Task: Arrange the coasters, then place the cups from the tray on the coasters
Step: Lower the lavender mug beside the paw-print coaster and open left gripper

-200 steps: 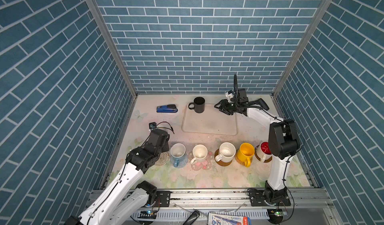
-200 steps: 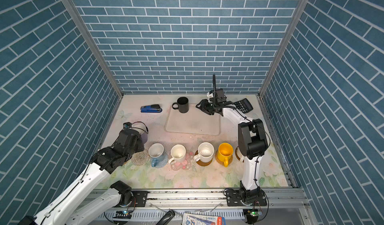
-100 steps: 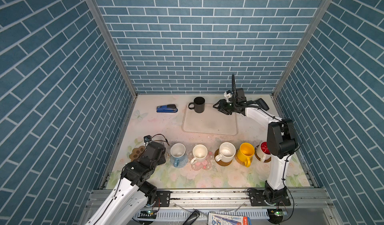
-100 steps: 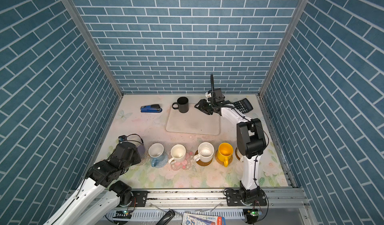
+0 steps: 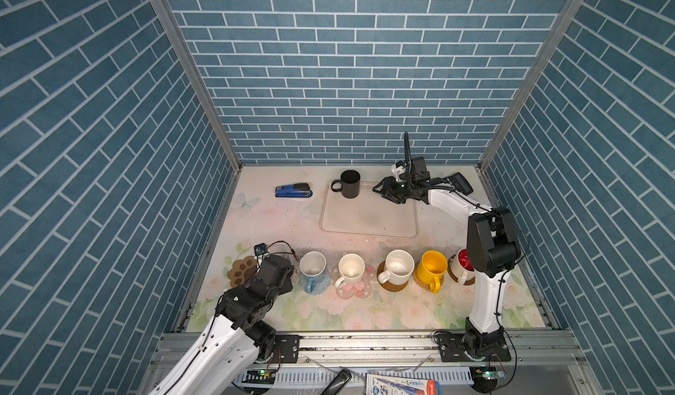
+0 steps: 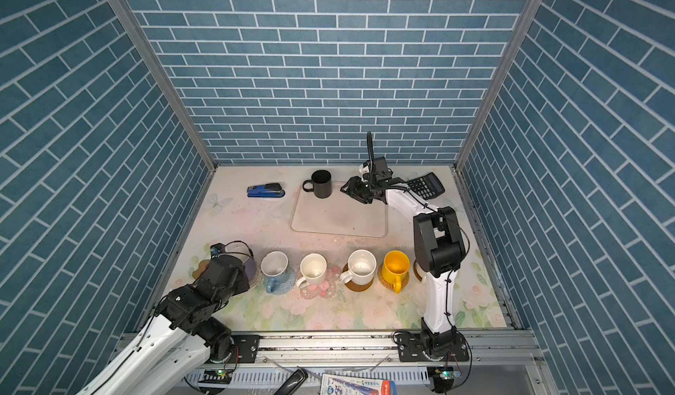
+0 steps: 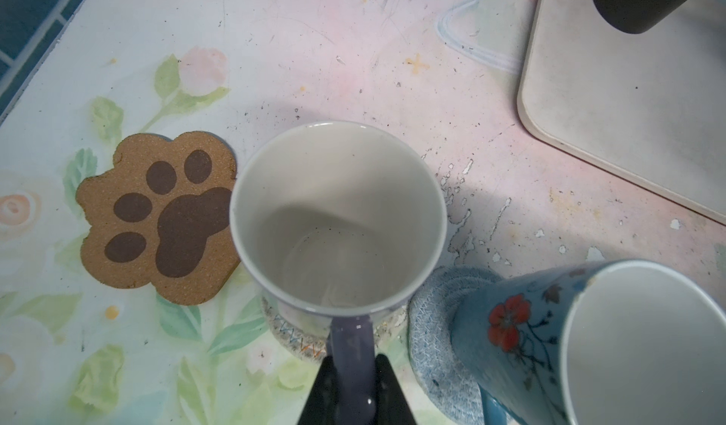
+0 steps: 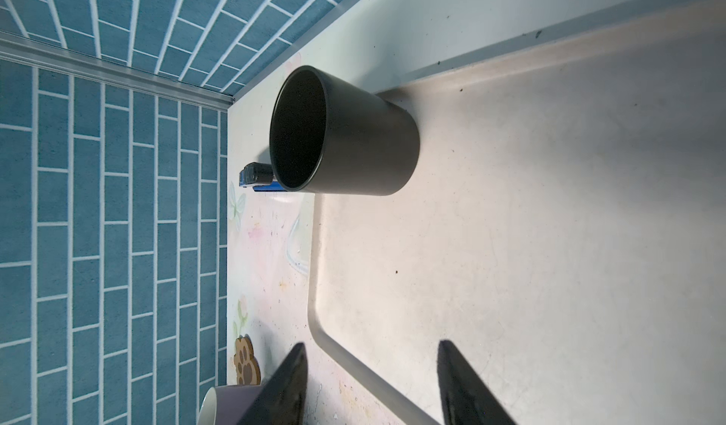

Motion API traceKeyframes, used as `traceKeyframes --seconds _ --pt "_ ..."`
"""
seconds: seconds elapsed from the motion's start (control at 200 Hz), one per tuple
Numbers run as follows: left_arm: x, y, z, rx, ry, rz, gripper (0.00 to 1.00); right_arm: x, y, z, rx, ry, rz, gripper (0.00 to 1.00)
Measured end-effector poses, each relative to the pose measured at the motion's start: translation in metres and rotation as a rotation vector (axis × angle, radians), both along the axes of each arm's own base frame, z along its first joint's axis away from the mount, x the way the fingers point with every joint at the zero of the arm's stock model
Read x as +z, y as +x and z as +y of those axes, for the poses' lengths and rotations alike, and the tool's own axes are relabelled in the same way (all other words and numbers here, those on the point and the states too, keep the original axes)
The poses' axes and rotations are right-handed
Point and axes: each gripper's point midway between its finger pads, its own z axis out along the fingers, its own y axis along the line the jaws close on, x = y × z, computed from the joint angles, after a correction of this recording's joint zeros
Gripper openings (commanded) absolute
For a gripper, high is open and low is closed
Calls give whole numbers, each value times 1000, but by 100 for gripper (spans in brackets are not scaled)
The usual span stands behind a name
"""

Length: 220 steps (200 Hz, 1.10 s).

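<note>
With the left gripper [image 7: 352, 368], pinching the glossy handle of the lavender mug [image 7: 338, 215] between two black wedge-shaped fingers [image 7: 319, 395], nearly closed. Holding that smooth, white-glazed cylinder upright over a woven round coaster [image 7: 292, 334], just beside the grainy cork paw-shaped coaster [image 7: 157, 218]; contact with the weave not discernible. Sitting on the mug's other side: a coiled blue-grey crocheted coaster [image 7: 432, 317] bearing the flower-print mug [image 7: 510, 325].

With the right gripper [image 8: 373, 383], hovering over the flat cream tray [image 8: 550, 207], jaws standing well apart, gripping nothing. Resting upright at the tray's far corner: the matte black mug [image 8: 353, 140].

Standing in the front row in both top views: a white mug [image 5: 350, 267] on a pink flower coaster [image 5: 359, 292], and a yellow mug [image 5: 433, 267] on a rattan round coaster [image 5: 419, 283].
</note>
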Motion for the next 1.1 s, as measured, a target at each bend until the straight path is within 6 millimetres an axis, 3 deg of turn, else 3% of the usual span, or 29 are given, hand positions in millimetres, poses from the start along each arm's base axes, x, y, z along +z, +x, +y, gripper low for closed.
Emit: traceKeyframes --seconds 0.175,0.61,0.93,1.1 --pt "-6 0 -1 5 1 -6 0 0 0 0 0 0 0 54" --pt "-8 -5 -5 -2 9 -27 40 0 0 0 0 0 0 55" --pt "-5 -8 -3 23 10 -43 57 0 0 0 1 1 1 55" --pt "19 -7 1 37 3 -75 69 -1 -4 0 17 -8 9 55"
